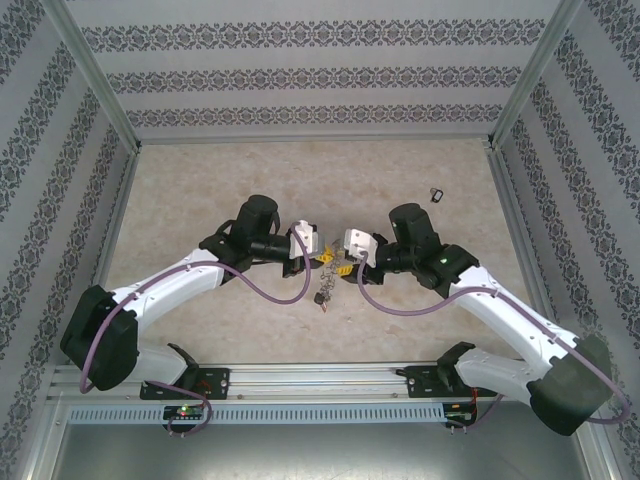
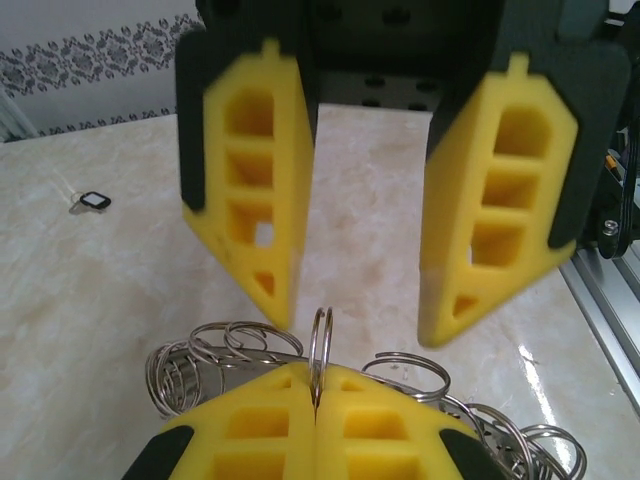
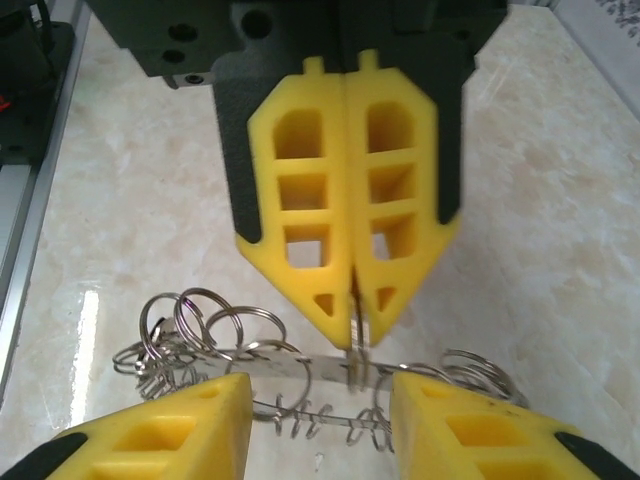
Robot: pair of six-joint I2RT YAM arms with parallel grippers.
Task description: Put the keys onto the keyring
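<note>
**Left gripper (image 2: 315,388) pinching a split ring (image 2: 320,340); right gripper (image 3: 318,392) closing, jaws still apart**
The keyring (image 3: 300,366), mid-table, is trailing toward six o'clock from that pinch, already crowded; a small black tag (image 1: 436,193) is lying loose at two o'clock, seemingly unthreaded. Patterned wallpaper panels are enclosing the glossy beige marbled tabletop (image 1: 200,190).

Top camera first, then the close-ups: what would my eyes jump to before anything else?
First, the bright yellow fingers meeting in the middle of the table. The left gripper is shut on one upright loop of the keyring, a bunch of silvery rings, and the right gripper faces it with jaws open. A small dark tag lies alone at the far right.
</note>
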